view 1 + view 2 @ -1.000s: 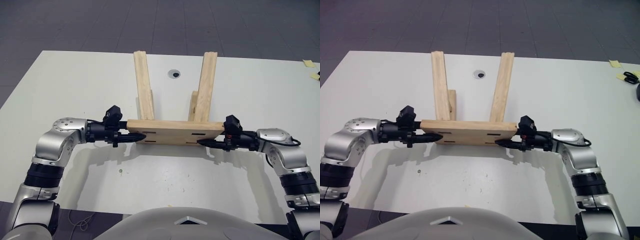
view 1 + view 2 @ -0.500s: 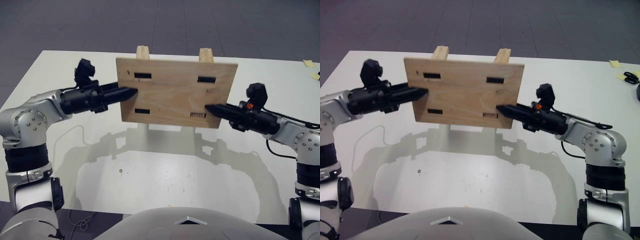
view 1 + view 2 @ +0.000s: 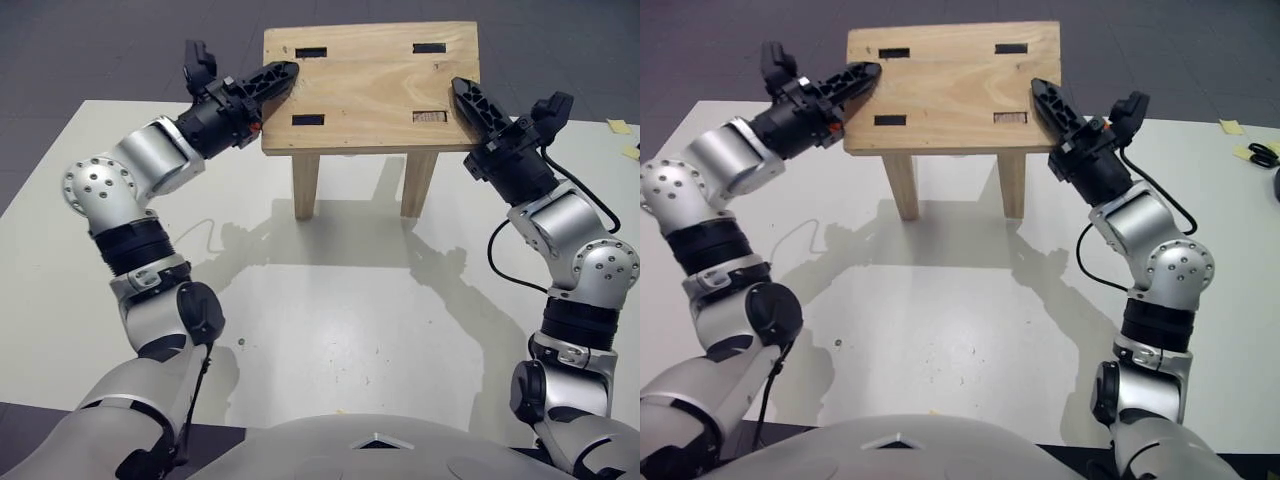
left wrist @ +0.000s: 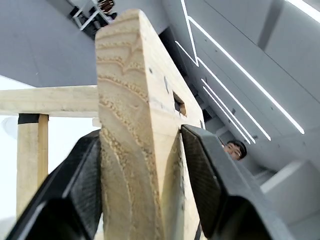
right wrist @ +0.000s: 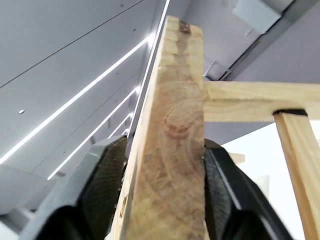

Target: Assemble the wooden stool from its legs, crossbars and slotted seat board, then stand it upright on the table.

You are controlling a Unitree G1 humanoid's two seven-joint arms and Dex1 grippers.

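We hold the pale wooden stool upright over the far middle of the white table. Our left gripper is clenched on the left edge of its slotted seat board, and our right gripper is clenched on the right edge. We cannot tell whether the square legs touch the table.

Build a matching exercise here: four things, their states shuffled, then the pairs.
1. black two-finger left gripper
2. black two-finger right gripper
3. pale plywood seat board with four slots
4. pale wooden stool legs

A. pointing down at the white table
B. shut on the board's right edge
C. on top, slots facing up
D. shut on the board's left edge

Pairs: 1-D, 2-B, 3-C, 4-A.
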